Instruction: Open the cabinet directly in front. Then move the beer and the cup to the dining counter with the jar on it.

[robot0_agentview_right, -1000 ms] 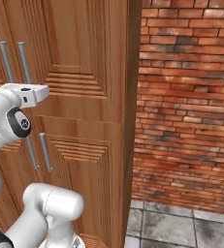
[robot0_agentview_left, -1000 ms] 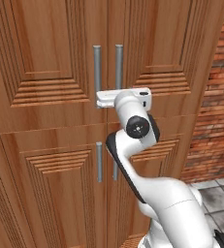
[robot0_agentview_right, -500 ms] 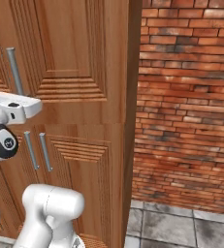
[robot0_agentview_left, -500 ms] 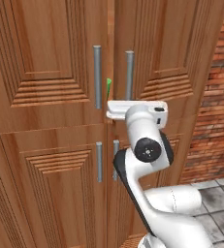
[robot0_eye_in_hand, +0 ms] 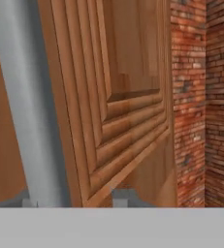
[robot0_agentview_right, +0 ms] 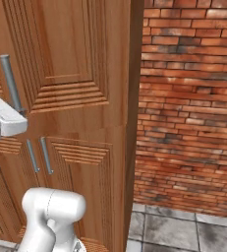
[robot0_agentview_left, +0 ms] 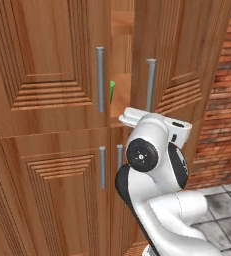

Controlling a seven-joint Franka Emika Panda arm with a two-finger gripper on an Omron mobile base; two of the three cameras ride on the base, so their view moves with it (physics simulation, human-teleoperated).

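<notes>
Cabinet (robot0_agentview_left: 47, 75): stiff hinged wooden doors, right door (robot0_agentview_left: 187, 65) ajar at frame centre. Take by the grey bar handle (robot0_agentview_left: 150, 85). Hand (robot0_eye_in_hand: 74, 196) straddles that handle; closure uncertain.

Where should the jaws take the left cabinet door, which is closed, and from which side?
On the left door's vertical grey bar handle, near its middle, approached straight from the front. The jaws should span it sideways, since the bar is slim, upright and stands off the wood.
</notes>
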